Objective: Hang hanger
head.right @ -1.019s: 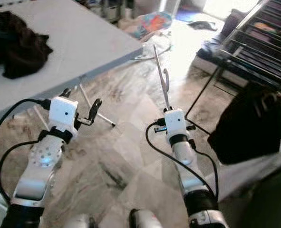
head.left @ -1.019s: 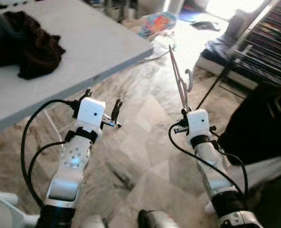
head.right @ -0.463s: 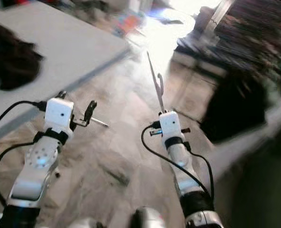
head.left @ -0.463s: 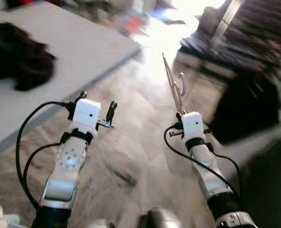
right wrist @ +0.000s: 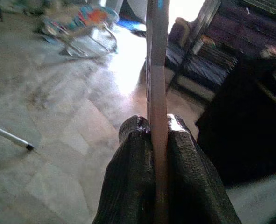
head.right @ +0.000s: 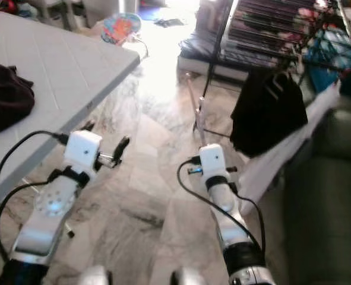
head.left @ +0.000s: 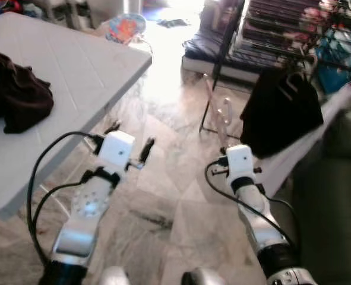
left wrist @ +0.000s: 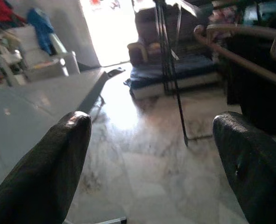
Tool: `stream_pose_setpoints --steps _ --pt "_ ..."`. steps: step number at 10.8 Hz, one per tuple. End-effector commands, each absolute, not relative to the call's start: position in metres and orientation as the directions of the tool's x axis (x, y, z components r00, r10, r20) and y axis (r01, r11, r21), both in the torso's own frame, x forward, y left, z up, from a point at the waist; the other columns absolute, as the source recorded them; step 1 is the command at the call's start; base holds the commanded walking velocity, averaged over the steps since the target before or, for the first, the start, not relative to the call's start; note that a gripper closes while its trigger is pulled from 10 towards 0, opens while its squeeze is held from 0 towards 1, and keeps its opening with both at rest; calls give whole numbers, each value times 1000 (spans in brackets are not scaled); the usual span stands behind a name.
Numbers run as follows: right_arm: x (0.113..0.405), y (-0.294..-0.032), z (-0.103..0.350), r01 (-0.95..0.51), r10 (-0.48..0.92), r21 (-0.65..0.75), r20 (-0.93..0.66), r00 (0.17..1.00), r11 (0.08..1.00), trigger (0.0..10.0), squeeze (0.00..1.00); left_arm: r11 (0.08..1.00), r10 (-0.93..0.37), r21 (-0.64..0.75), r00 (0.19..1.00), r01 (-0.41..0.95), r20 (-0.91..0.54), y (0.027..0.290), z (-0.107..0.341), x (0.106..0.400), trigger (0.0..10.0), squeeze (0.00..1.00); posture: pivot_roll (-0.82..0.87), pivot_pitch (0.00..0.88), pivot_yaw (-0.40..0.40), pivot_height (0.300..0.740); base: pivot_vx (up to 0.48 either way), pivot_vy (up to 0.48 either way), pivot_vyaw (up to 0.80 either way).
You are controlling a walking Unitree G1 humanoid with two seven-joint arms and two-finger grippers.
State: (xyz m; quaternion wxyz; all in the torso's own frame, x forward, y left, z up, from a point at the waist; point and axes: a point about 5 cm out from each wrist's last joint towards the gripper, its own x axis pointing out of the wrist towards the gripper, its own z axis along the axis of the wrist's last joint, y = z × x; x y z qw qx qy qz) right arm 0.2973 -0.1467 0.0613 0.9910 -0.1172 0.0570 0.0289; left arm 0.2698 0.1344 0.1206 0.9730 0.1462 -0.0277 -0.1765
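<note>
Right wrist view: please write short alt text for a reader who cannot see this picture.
The right gripper is shut on a thin, pale hanger, seen edge-on and rising straight up between its two black fingers. Beyond it lie a marbled tile floor, a colourful baby bouncer and a dark garment hanging on a rack.

Thin pale wooden hanger (head.left: 215, 110): washed out by floor glare beside the drying rack; its hook is a faint blur, and its lower end is hidden in the right pincer (right wrist: 157, 128).
Dark crumpled cloth (head.left: 13, 98): cut off at the picture's edge, on the grey worktop (head.left: 74, 65).
Grey worktop: left side runs out of frame.
Black garment (head.left: 280, 110): folds too dark to read; what it hangs from cannot be told.
Metal drying rack (head.left: 282, 29): top cropped, items on it blurred.
</note>
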Motion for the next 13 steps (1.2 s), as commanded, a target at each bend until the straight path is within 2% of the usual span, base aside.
stream_pose_setpoints --steps 1,3,8,13 --pt "300 -164 60 16 -51 -217 -155 987 976 10000 0 879 -389 283 920 383 -37 133 109 268 10000 0 6 60 -63 740 0 0 0" --pt "300 -178 49 98 -144 -182 -259 955 978 10000 0 889 -353 284 933 359 -74 150 97 275 10000 0 1 58 -58 740 253 0 0" --pt "298 -183 43 142 -200 -197 -321 926 970 10000 0 886 -364 289 930 363 -49 151 95 284 10000 0 -7 58 -55 740 437 0 0" --pt "299 -184 44 145 -202 -194 -320 926 970 10000 0 890 -364 278 930 362 -47 152 94 286 10000 0 -5 57 -55 740 438 0 -689"
